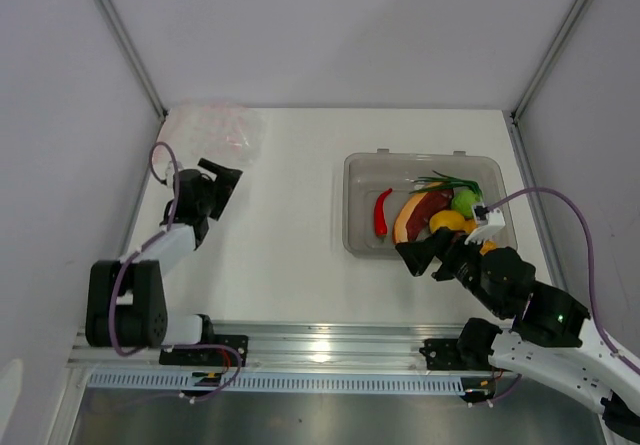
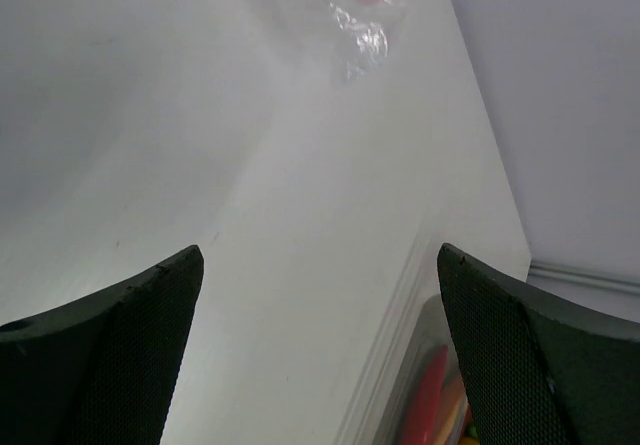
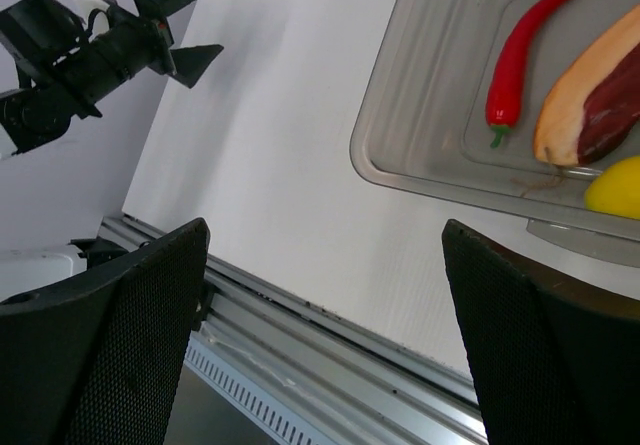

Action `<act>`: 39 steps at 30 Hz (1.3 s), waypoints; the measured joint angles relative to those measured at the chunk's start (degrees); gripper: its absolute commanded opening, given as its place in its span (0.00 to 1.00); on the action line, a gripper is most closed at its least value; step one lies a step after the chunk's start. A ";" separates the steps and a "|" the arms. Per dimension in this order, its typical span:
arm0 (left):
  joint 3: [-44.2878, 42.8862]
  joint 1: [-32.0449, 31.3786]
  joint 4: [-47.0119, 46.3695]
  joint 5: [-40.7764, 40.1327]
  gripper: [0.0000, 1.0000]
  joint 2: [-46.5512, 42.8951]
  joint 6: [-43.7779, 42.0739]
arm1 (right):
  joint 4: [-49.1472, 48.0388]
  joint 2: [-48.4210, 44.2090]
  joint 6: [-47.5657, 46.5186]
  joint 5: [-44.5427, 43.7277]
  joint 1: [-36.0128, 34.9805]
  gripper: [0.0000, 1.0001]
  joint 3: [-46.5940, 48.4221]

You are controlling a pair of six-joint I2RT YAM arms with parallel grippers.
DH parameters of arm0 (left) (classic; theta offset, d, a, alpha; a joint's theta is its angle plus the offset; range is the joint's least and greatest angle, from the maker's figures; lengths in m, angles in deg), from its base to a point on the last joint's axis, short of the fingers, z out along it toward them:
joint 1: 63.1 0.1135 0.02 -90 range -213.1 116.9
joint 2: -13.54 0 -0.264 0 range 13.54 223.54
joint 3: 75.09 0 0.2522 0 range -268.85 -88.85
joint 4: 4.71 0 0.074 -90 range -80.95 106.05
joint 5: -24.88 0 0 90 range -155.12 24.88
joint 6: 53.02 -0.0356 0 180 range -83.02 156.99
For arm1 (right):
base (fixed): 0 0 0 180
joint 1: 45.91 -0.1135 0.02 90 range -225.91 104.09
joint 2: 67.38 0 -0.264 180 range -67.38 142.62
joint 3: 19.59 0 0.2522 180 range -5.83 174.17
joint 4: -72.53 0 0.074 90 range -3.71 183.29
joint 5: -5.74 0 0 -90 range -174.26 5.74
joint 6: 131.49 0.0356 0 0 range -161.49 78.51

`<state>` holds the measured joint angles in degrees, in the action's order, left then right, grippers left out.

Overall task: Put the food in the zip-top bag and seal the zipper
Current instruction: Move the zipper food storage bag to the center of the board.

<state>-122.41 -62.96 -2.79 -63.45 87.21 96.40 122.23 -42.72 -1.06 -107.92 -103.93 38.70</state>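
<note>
Red chili [image 3: 520, 50] bright against the smoky grey bin [image 3: 425, 95]; orange-and-maroon piece [image 3: 590, 95], yellow fruit [image 3: 615, 187], green fruit [image 1: 465, 201]; clear bag [image 1: 212, 127] blushing pink; white table [image 3: 290, 165].

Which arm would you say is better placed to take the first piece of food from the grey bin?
Right. The right gripper hangs open at the near edge of the grey bin, with the red chili close ahead. The left gripper, also open, sits far off near the zip-top bag.

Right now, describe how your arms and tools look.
Both arms: black joints, white links. A purple cable loops along the left arm; another trails the right arm, near a green light. Left tool and right tool: black, mesh-textured wedge fingers.
</note>
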 measured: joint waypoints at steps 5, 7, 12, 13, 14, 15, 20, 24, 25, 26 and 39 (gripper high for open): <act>-6.86 2.71 -8.15 1.70 1.00 15.28 -0.96 | 1.62 0.15 -0.57 -1.14 0.00 0.99 0.35; -8.81 3.17 -11.41 2.67 1.00 20.33 -0.98 | 2.01 0.09 -0.66 -1.36 0.00 0.99 0.33; -16.04 3.26 -12.09 5.29 0.99 28.98 0.87 | 2.95 -0.94 -1.31 -2.38 0.00 0.99 0.33; -19.08 3.28 -11.15 5.86 1.00 30.88 1.73 | 3.21 -1.22 -1.49 -2.67 0.00 0.99 0.33; -21.62 3.28 -10.73 6.08 0.99 32.35 2.16 | 3.41 -1.53 -1.53 -2.91 0.00 0.99 0.33; -23.80 3.28 -10.38 6.19 0.99 33.53 2.67 | 3.50 -1.95 -1.55 -3.08 0.00 0.99 0.33; -32.74 3.32 -8.52 6.01 1.00 37.94 4.85 | 3.74 -4.37 -1.57 -3.87 0.00 0.99 0.31; -41.42 3.37 -4.24 6.19 0.99 43.71 6.03 | 3.72 -5.40 -1.62 -4.66 0.00 0.99 0.28; -42.69 3.37 -3.50 6.23 1.00 44.89 6.54 | 3.72 -5.38 -1.66 -4.87 0.00 0.99 0.26; -43.50 3.37 -2.89 6.21 1.00 45.81 6.86 | 3.69 -5.33 -1.70 -5.07 0.00 0.99 0.20; -58.45 3.39 14.86 3.91 0.97 54.42 12.55 | 2.23 -2.73 -2.75 -5.66 0.00 0.99 -0.52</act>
<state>-180.85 -59.57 12.07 -59.54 141.63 108.95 124.46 -45.45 -3.82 -113.58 -103.93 38.18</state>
